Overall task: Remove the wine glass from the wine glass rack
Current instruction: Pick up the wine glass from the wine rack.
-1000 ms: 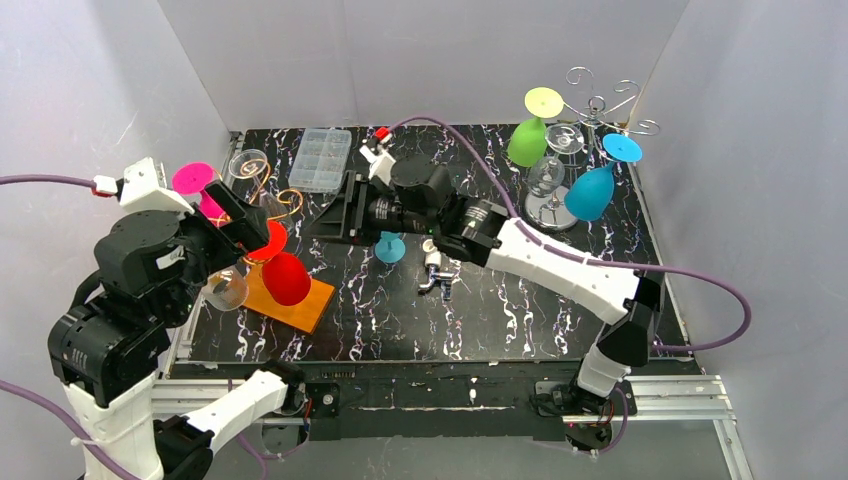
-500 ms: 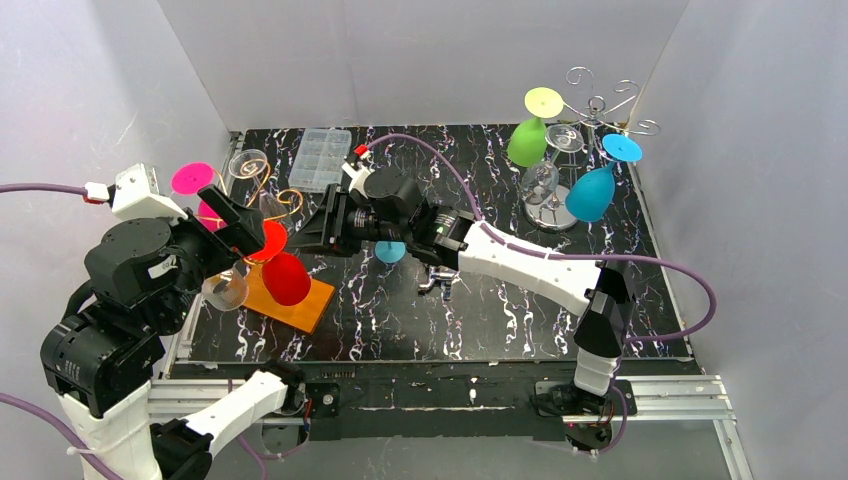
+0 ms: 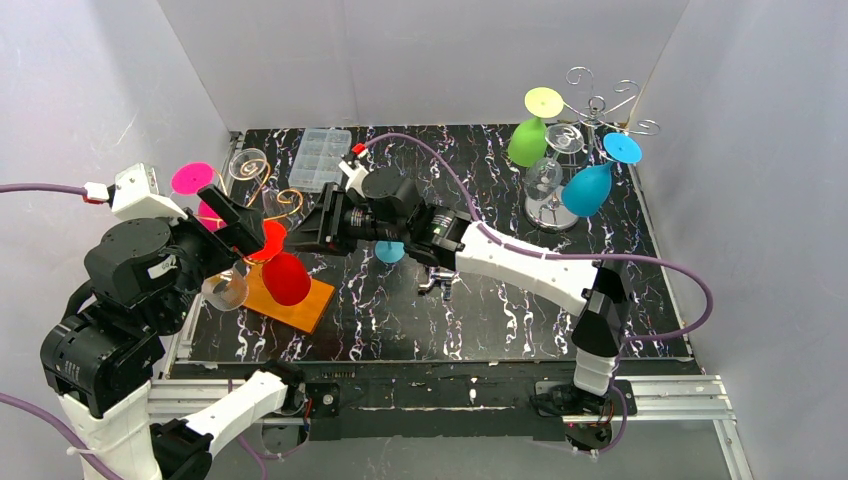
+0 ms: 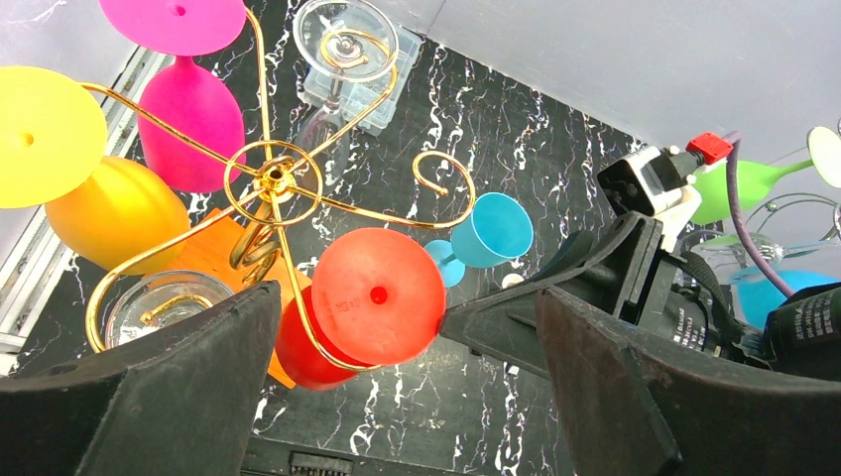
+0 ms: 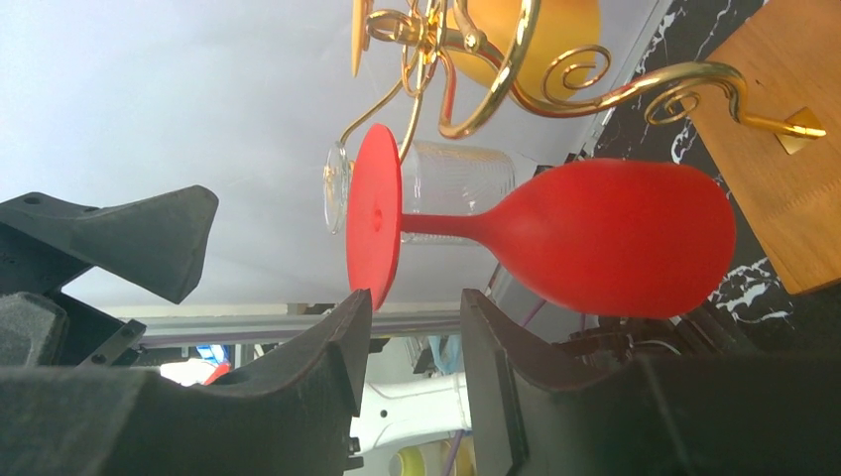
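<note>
1. Counter [image 3: 500,320]: black marble pattern, white walls on three sides.
2. Gold rack [image 4: 273,178]: left side, wire arms curling out from a hub, standing on an orange base [image 3: 300,305].
3. Red glass [image 5: 615,238]: hangs bowl down from the gold rack's near arm, its foot caught in the curl, its bowl above the orange base.
4. Other glasses on the gold rack: pink glass [image 4: 193,119], yellow glass [image 4: 114,213], two clear glasses [image 4: 149,307], all hung by the foot.
5. Left fingers [image 4: 585,337]: wide apart, holding nothing, poised over the gold rack with the red glass's foot between and below them.
6. Right fingers [image 5: 342,337]: reaching in from the right, a narrow gap between them and nothing clamped. Their tips are level with the rim of the red glass's foot, and whether they touch it cannot be told.
7. Teal cup [image 3: 390,248]: mid-counter, partly under the right arm.
8. Clear box [image 3: 322,158]: far side, left of centre.
9. Silver rack [image 3: 600,105]: far right, carrying a green glass [image 3: 527,142], a blue glass [image 3: 590,190] and clear glasses.
</note>
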Available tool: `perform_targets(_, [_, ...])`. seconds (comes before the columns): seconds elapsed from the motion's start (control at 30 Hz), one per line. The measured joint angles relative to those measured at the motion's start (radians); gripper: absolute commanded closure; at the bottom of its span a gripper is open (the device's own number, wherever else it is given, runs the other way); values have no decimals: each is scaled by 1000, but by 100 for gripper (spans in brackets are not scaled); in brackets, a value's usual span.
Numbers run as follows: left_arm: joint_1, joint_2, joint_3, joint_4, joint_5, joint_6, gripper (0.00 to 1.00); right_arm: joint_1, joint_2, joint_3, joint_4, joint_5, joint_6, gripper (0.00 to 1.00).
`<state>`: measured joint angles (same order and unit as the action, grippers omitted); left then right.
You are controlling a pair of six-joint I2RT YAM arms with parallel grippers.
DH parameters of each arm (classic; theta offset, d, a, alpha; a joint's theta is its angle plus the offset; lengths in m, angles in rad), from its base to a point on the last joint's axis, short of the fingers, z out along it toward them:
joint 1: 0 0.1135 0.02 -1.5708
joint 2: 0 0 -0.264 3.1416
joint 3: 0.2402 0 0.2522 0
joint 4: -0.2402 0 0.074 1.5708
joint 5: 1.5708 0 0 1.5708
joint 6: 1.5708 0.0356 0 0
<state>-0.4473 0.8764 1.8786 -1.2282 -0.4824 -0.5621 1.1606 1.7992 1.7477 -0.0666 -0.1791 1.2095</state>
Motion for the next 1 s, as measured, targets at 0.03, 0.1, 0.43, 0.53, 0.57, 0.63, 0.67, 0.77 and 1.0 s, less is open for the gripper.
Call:
perform_targets(0.03, [0, 0, 0, 0, 0, 0, 1, 0, 6, 8, 2, 0, 0, 55])
perform_targets(0.1, [0, 0, 0, 0, 0, 0, 1, 1, 22, 22, 13, 0, 4, 56])
perform_targets(0.43, [0, -7, 0, 0, 0, 0, 0, 8, 57, 56, 40, -3, 20, 65])
perform_targets(0.53, [0, -11, -1, 0, 0, 0, 1, 8, 57, 65, 41, -3, 20, 66])
perform_targets(0.57, [0, -13, -1, 1, 0, 0, 1, 10, 57, 69, 40, -3, 21, 67])
perform_targets(0.63, [0, -18, -5, 0, 0, 0, 1, 10, 57, 72, 40, -3, 21, 69])
perform_targets(0.67, [0, -19, -7, 0, 0, 0, 1, 10, 57, 75, 40, -3, 21, 70])
perform_targets(0.77, [0, -21, -8, 1, 1, -2, 1, 11, 58, 77, 40, -3, 23, 73])
perform_targets(1.0, [0, -24, -14, 1, 1, -4, 1, 12, 63, 82, 40, -3, 26, 83])
